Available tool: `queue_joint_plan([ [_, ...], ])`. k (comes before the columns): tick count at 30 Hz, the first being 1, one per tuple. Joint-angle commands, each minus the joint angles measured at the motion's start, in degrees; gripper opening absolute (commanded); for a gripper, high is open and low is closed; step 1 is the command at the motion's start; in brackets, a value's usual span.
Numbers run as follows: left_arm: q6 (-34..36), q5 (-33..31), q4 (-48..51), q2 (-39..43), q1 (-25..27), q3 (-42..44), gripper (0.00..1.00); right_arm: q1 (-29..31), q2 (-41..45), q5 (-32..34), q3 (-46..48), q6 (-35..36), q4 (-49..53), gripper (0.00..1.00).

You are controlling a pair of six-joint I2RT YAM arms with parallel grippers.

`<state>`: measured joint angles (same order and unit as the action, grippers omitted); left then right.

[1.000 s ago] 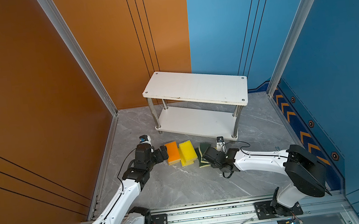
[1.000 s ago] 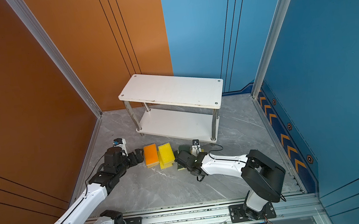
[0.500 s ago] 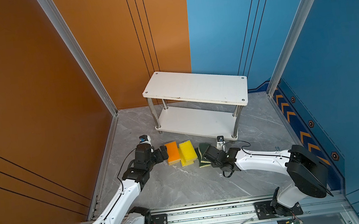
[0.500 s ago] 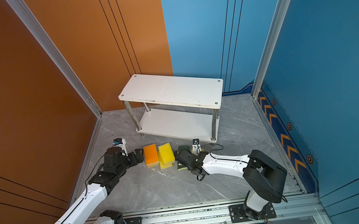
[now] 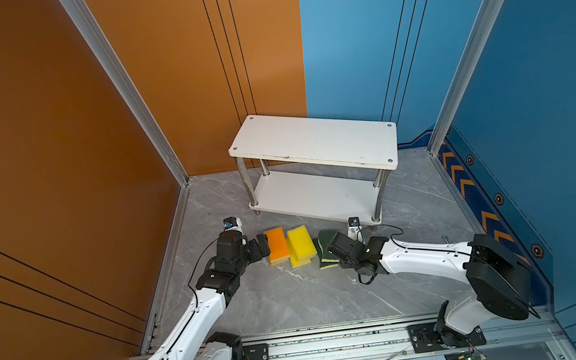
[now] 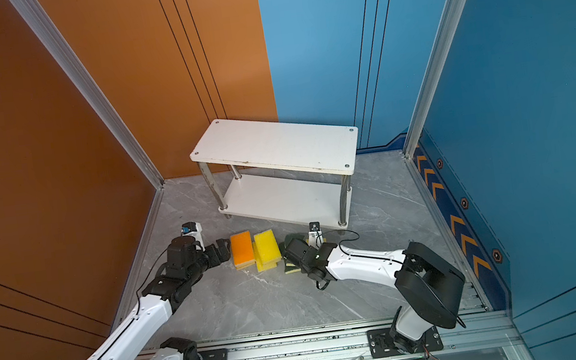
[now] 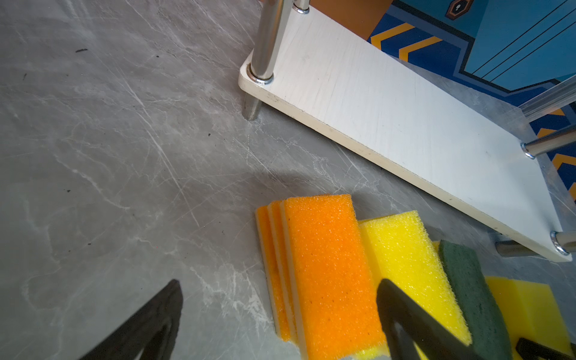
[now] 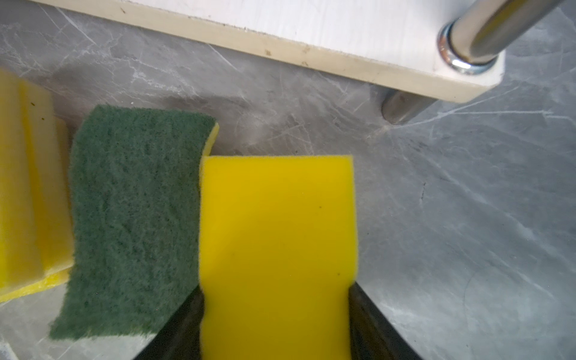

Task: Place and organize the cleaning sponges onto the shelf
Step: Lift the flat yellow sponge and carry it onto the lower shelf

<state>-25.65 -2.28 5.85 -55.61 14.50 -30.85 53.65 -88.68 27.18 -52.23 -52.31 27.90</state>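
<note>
Several cleaning sponges (image 5: 289, 250) lie bunched on the grey table (image 5: 293, 300) just in front of the shelf (image 5: 315, 140), both boards bare. Right claw (image 8: 277, 299) clamps a yellow-faced sponge (image 8: 277, 224) beside a green scouring pad (image 8: 134, 218). Left claw (image 5: 264, 245) gapes wide at the orange stack (image 7: 324, 268).

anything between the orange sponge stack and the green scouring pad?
Yes: the yellow sponges lie between the orange stack and the green scouring pad, seen in both top views and the left wrist view.
</note>
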Motion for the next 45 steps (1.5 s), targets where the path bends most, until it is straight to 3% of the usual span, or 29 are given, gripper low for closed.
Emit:
queue_joint_plan([
  [1, -0.6, 1.0, 0.0, -0.2, -0.6, -1.5, 0.98, -0.3, 1.3, 0.3, -0.8, 1.1, 0.3, 0.63],
  [19, -0.3, 0.8, 0.7, -0.9, -0.6, -2.9, 0.98, -1.1, -0.2, -0.4, -0.4, 1.3, 0.6, 0.63],
  [45, -0.5, 2.0, -0.2, -1.8, -0.6, -2.6, 0.98, -1.1, 4.8, 3.7, -2.5, 2.9, 4.4, 0.63],
])
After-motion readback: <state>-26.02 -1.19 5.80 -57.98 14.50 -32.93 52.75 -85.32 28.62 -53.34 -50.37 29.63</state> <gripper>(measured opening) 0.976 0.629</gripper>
